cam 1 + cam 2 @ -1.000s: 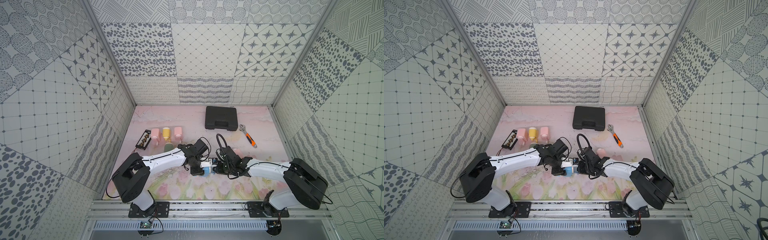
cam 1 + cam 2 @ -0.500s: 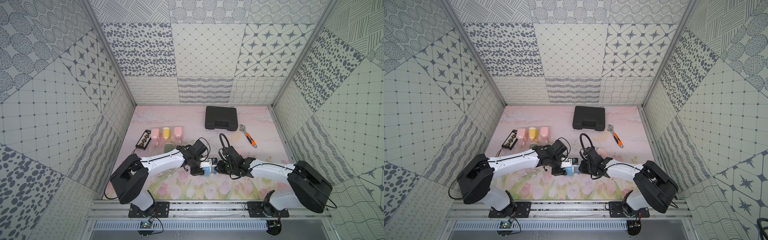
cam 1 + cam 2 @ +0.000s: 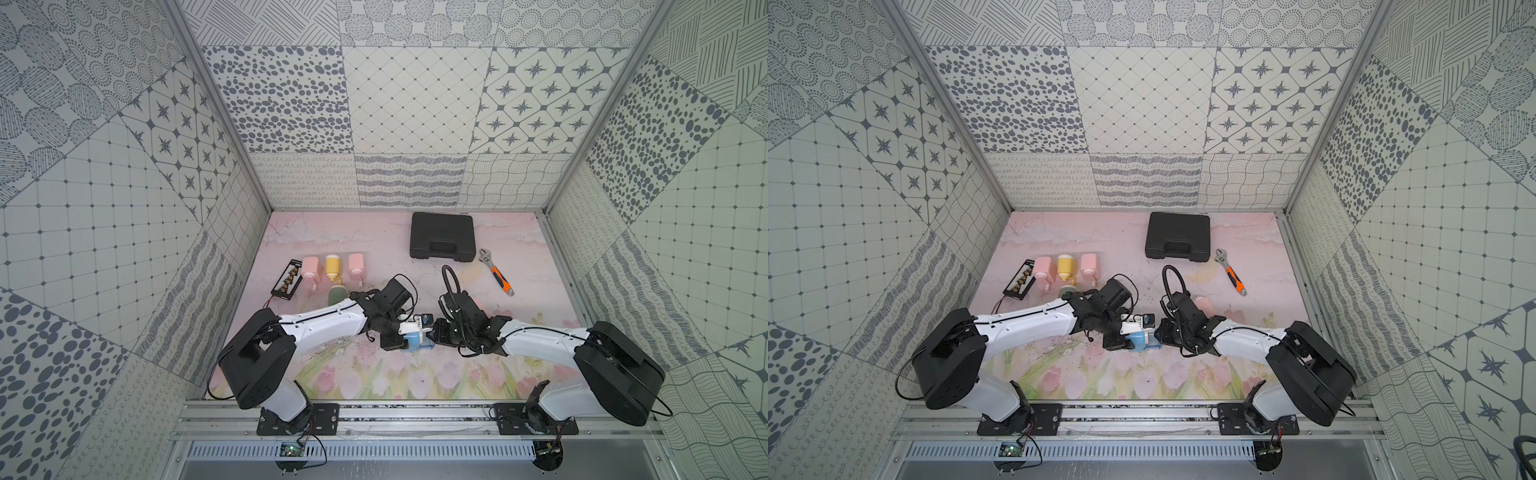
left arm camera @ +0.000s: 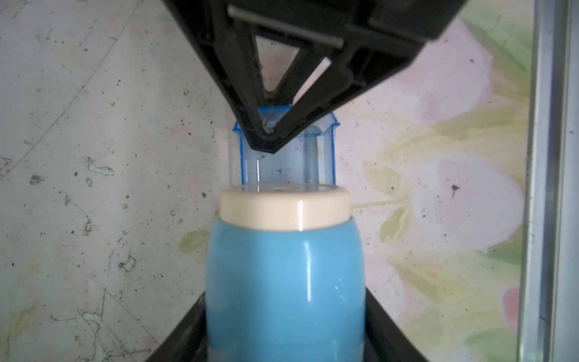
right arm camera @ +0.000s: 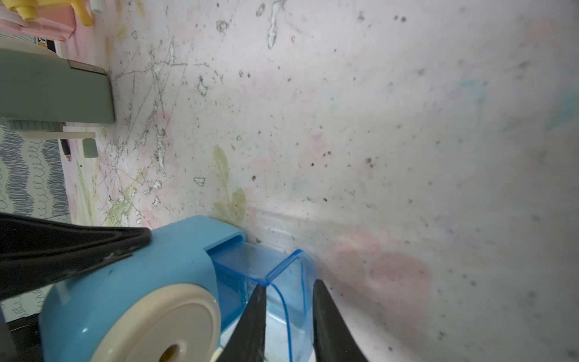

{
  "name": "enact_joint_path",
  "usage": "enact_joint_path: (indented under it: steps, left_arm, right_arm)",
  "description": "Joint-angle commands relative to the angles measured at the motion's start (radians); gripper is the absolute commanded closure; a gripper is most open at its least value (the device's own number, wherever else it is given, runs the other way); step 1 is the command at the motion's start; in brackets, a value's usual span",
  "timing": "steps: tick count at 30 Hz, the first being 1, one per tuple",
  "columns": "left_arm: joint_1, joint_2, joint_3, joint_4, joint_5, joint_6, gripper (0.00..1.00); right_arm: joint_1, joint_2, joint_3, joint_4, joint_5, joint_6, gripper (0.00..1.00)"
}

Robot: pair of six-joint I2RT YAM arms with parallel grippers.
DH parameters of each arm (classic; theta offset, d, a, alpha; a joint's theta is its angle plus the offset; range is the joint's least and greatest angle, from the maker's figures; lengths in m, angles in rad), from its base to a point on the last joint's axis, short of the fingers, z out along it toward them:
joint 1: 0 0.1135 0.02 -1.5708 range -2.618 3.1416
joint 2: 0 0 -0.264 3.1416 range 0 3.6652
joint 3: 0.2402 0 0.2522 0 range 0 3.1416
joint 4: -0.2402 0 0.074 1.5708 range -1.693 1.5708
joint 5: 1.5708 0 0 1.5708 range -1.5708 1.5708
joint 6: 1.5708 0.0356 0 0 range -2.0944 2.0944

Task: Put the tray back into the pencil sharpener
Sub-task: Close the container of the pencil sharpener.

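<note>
**A:** Now that both pieces are in hand, what has just changed?

**B:** Very little. My right wrist has swung slightly, and the pencil sharpener [image 3: 414,338] has not budged. So the tray [image 5: 235,260] is going in slowly and isn't home yet. Part of it juts from the sharpener's slot.

**A:** And your grips?

**B:** My left gripper [image 3: 399,333] clamps the sharpener's body from both sides. My right gripper [image 5: 289,291] pinches the tray's outer wall, at the end away from the sharpener. How deep the tray sits I can only guess, because the shell hides it.

**A:** What are they made of?

**B:** The tray is thin, clear blue plastic, boxy with a rounded lip. The sharpener is glossy opaque blue and barrel-shaped, capped by a smooth cream disc [image 5: 150,319] with a centre hole. Beneath the sharpener, the pink mat [image 5: 376,125] is scuffed and speckled.
</note>
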Motion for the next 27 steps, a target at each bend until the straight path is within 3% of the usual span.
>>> enact_joint_path:
  steps: [1, 6, 8, 10, 15, 19, 27]
  left_arm:
    - [0.008, 0.025, -0.003, 0.047, -0.061, 0.026, 0.42]
    - [0.010, 0.029, -0.002, 0.048, -0.062, 0.026, 0.43]
    - [0.008, 0.031, -0.002, 0.051, -0.067, 0.028, 0.44]
    - [0.008, 0.030, -0.005, 0.052, -0.078, 0.033, 0.46]
    - [0.009, 0.026, -0.006, 0.055, -0.092, 0.036, 0.47]
    - [0.008, 0.019, -0.014, 0.063, -0.090, 0.034, 0.48]
    - [0.005, 0.021, -0.024, 0.083, -0.111, 0.036, 0.52]
  right_arm:
    - [0.011, 0.029, -0.013, 0.119, -0.036, 0.039, 0.72]
    - [0.013, 0.048, -0.055, 0.231, -0.067, 0.088, 0.72]
    - [0.012, 0.031, -0.067, 0.243, -0.064, 0.098, 0.68]
    - [0.011, -0.008, -0.083, 0.232, -0.047, 0.106, 0.62]
    - [0.013, -0.160, -0.115, 0.111, 0.043, 0.113, 0.59]
    - [0.015, -0.205, -0.115, 0.008, 0.127, 0.119, 0.60]
    - [0.095, -0.068, -0.024, -0.077, 0.223, 0.131, 0.71]
